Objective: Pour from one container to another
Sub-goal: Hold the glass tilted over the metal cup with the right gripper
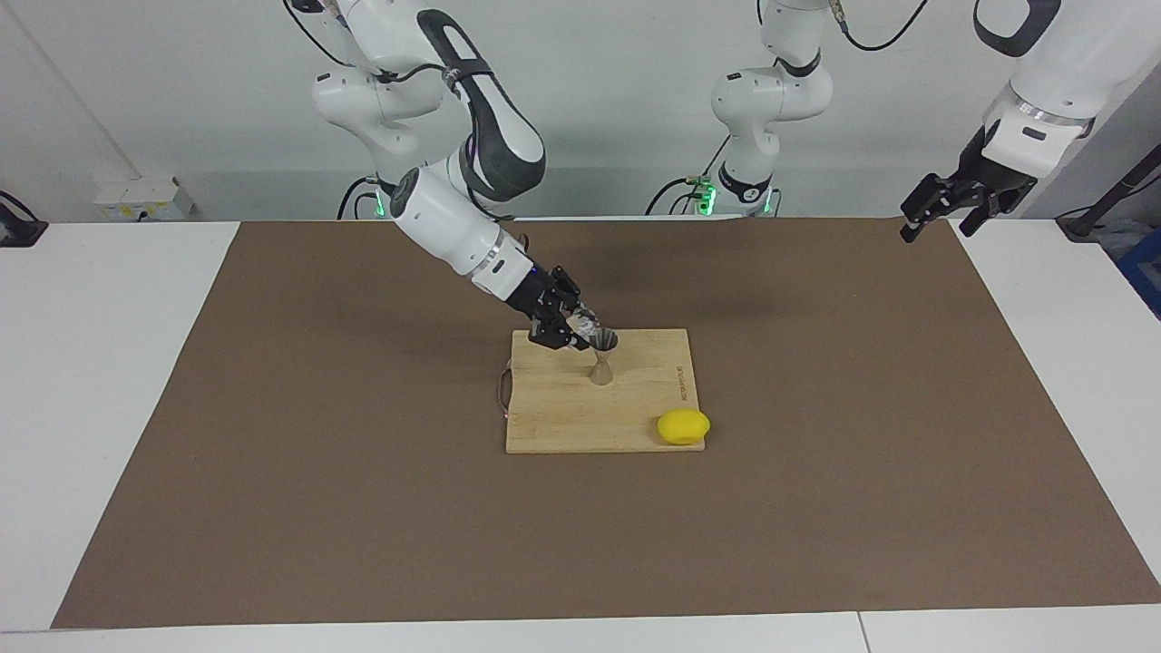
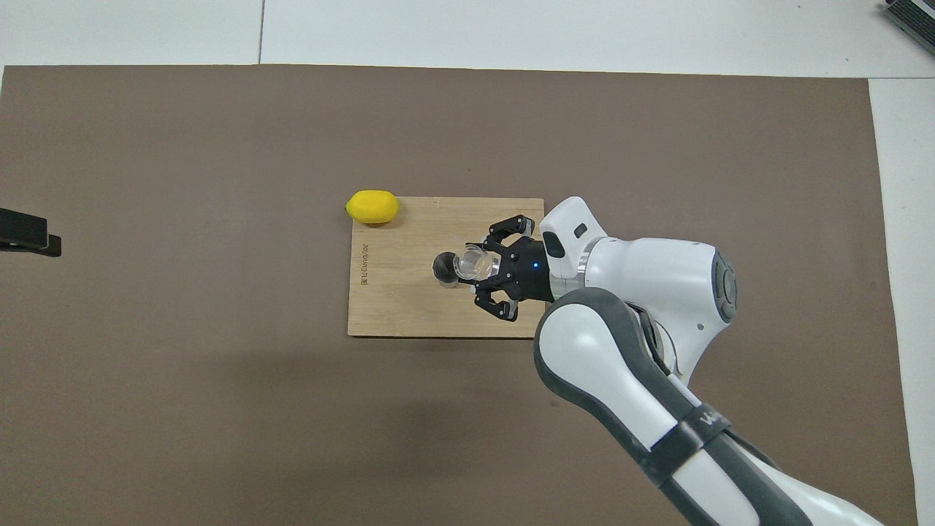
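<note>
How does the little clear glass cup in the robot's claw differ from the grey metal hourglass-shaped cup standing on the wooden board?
The clear glass cup is see-through; the grey steel jigger is opaque metal. The glass cup is squat, while the jigger pinches to a narrow waist. The glass cup is held tilted in the shut right gripper, above the jigger's rim; the jigger stands upright on the bamboo cutting board. Both are small open vessels.

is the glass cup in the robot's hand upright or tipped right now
Tipped. The right gripper holds the glass cup tilted, its mouth leaning toward the top of the upright jigger on the cutting board.
</note>
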Tool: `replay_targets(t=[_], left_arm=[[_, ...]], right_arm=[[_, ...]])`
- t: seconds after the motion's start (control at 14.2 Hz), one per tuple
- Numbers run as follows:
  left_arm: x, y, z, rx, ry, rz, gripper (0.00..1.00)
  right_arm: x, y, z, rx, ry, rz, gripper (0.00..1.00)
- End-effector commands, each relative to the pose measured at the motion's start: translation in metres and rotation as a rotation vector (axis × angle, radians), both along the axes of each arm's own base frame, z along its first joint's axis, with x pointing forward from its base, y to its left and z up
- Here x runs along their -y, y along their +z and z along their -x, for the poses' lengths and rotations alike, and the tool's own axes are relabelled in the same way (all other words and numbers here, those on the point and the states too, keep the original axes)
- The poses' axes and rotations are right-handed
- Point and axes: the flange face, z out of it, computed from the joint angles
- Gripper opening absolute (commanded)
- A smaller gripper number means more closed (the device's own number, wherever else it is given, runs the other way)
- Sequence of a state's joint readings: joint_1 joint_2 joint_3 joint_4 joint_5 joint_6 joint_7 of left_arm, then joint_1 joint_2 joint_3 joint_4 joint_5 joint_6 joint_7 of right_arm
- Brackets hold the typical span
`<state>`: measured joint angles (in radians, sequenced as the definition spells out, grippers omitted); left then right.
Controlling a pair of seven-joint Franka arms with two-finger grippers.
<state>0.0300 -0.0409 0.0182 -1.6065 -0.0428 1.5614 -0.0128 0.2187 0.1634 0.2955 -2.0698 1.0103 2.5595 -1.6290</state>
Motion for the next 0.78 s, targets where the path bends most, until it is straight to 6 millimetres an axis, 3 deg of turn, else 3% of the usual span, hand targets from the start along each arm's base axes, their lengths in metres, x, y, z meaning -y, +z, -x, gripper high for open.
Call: replay_targets(t=[0.0, 0.71], left_arm=[[0.0115, 0.0046, -0.006, 0.009, -0.004, -0.019, 1.0], [0.0183, 0.0108, -0.0023, 0.017, -0.016, -0.019, 1.0]], right_arm=[[0.0025, 0.0086, 0.0053, -0.005, -0.03, 0.025, 0.0], [-0.0065, 0.0166, 0.0055, -0.011, -0.031, 0.054, 0.0]])
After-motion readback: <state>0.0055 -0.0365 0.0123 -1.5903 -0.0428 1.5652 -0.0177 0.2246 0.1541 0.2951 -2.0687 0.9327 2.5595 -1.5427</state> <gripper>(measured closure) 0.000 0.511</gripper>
